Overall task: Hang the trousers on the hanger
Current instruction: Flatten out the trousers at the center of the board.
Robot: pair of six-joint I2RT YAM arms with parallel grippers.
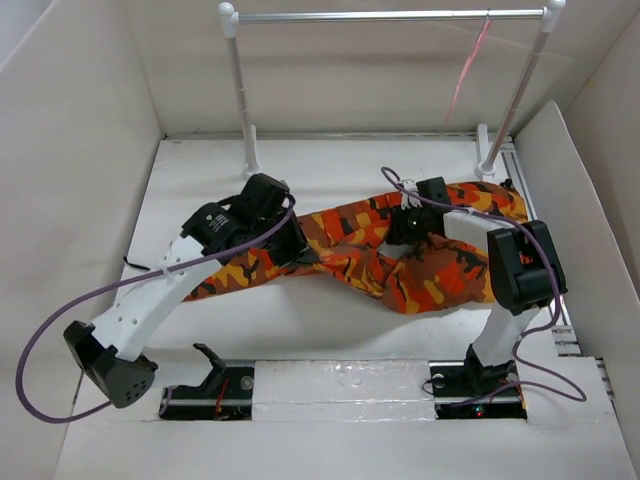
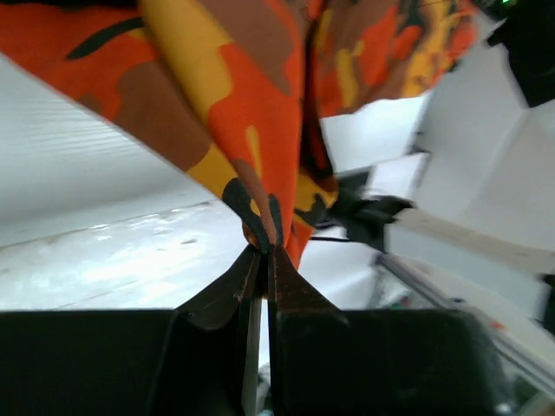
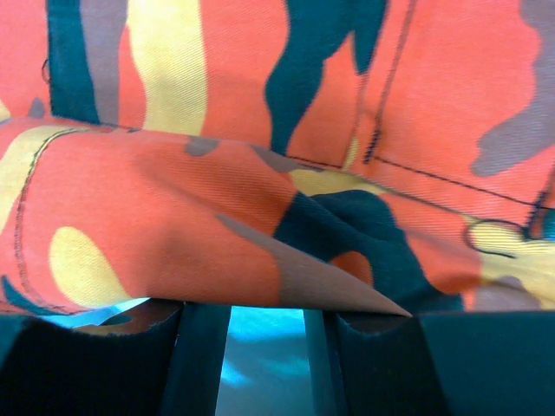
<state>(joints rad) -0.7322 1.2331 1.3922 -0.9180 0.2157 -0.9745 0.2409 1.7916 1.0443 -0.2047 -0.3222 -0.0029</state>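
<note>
The biggest risk lies with the trousers [image 1: 430,275]. They sprawl long and limp across the table [image 1: 330,170] between the two arms. The hanger [image 1: 467,75] is far smaller and hangs from the rail [image 1: 390,15] at the far right, well apart from the cloth. We judge that lifting from one small pinch would let most of the cloth drag or slide out.

The left gripper [image 2: 264,256] is closed on only a thin peak of cloth near one end, so a quick pull may strip it free. The right gripper [image 3: 260,321] is at the other half, its jaws apart with a fold lying across its tips. We see nothing clamped there, so closing may catch a single layer or miss altogether.

The hanger, thin and loose on the rail, may swing or drop if cloth or an arm knocks it. The purple cables [image 1: 60,320] could also snag on the rail.

We see no proper container. The white walls [image 1: 80,120] box in the table, and inside them stand the rail, the trousers, both arms and the hanger.
</note>
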